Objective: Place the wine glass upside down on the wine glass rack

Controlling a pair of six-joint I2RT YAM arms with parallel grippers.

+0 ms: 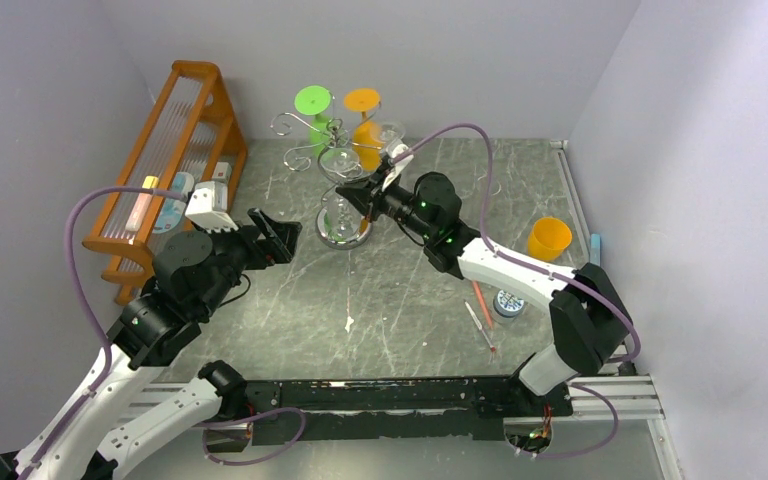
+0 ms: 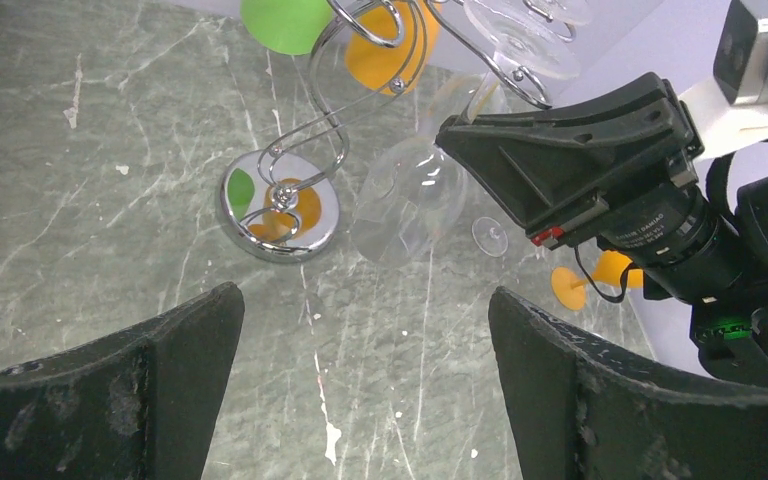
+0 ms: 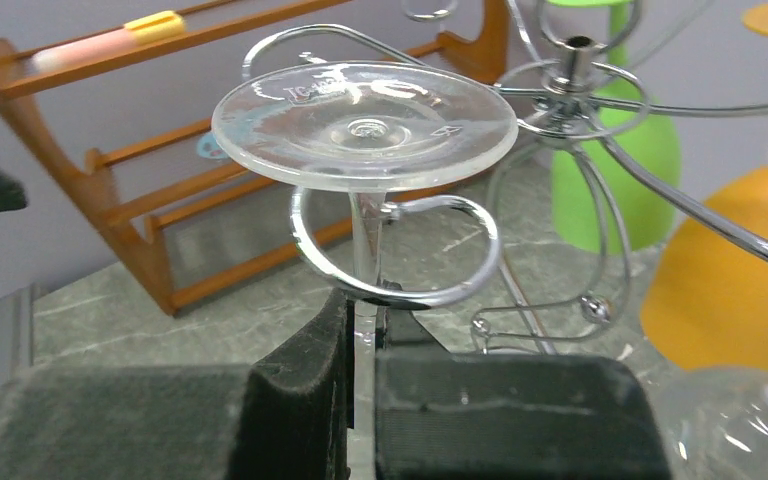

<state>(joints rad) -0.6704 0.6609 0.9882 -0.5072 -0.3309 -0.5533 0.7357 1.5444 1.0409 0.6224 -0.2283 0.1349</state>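
The right gripper (image 3: pixel 363 345) is clamping the stem of the clear wine glass (image 3: pixel 365 125), its long axis standing upright, foot up and bowl down, inside a curled hook of the wine glass rack (image 3: pixel 430 292). The rack is sitting at 12 o'clock on the gray marbled table (image 1: pixel 400 310). The left gripper (image 1: pixel 282 238) is hovering at the rack's 9 o'clock, fingers apart, beneath lavender walls (image 1: pixel 440 50).

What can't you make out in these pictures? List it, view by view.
- Right wrist: the wine glass bowl, hidden below the right fingers.
- Left wrist: the wine glass rack top, cut off by the upper edge; the glass stem, behind the right fingers.
- Top: whether the glass foot rests on the rack; too small and transparent.
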